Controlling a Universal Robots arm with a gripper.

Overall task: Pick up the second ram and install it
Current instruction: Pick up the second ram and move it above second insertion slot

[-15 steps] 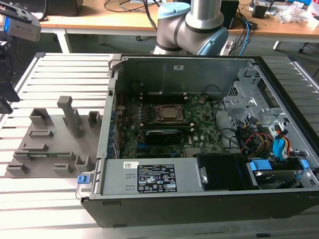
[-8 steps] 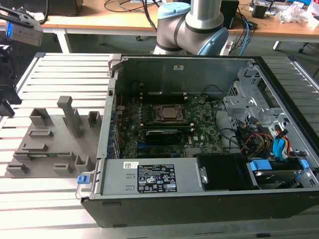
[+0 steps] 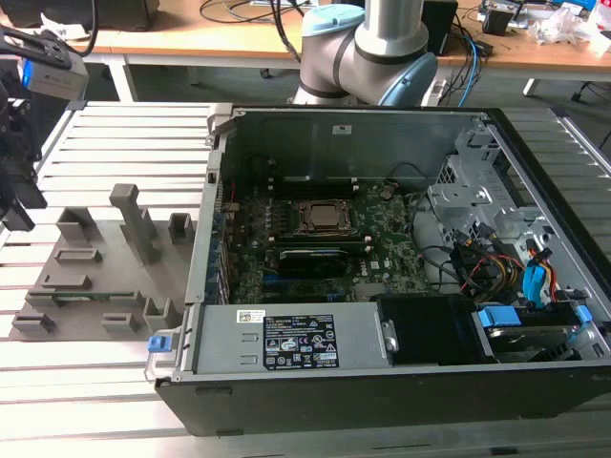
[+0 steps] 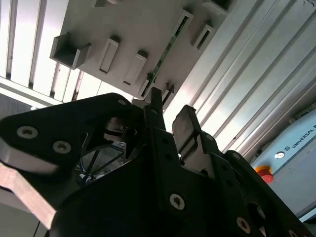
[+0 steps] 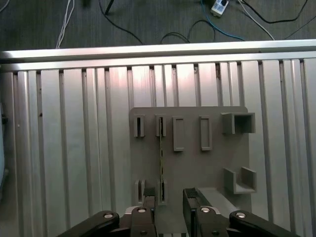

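Note:
The second ram [image 5: 161, 158] is a thin green strip standing on edge in slots of the grey fixture plate [image 5: 192, 163]. In the second wrist view the same ram [image 4: 165, 49] runs across the plate beyond the fingertips. My gripper [image 5: 170, 202] hangs above the plate's near end, open, with nothing between its fingers. One finger [image 5: 149, 200] lines up roughly with the ram's near end; the other finger [image 5: 191, 198] stands off to the side. In the exterior view the gripper [image 3: 23, 202] hangs at the far left, above the fixture plate [image 3: 95, 277].
An open computer case [image 3: 382, 382] fills the exterior view's right, with the motherboard [image 3: 391, 239], processor socket [image 3: 323, 218] and a memory stick seated beside it [image 3: 310, 256]. Grey fixture blocks [image 3: 134, 224] rise from the plate. The slatted aluminium table [image 5: 74, 148] surrounds the fixture.

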